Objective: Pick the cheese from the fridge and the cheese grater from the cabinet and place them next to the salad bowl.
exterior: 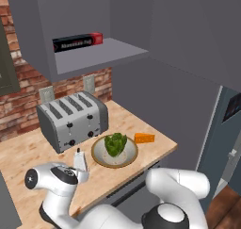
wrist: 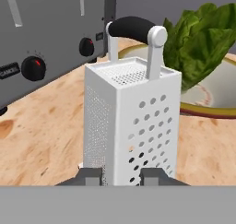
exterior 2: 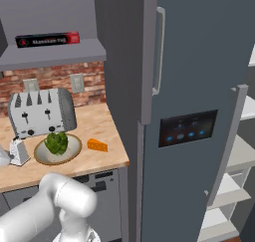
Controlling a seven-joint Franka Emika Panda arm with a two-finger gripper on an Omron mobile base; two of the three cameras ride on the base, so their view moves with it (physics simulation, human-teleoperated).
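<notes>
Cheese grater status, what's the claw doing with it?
Claw around cheese grater, upright on counter. Beside salad bowl; cheese opposite. Nothing in way.

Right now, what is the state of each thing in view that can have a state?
cheese grater: upright on the counter, beside the salad bowl, between the fingertips.
gripper: low around the grater's base; whether it grips, I cannot tell.
cheese: lying on the counter by the bowl.
salad bowl: on the counter, holding lettuce.
fridge: door open.
cabinet: open, foil box on the shelf.
</notes>
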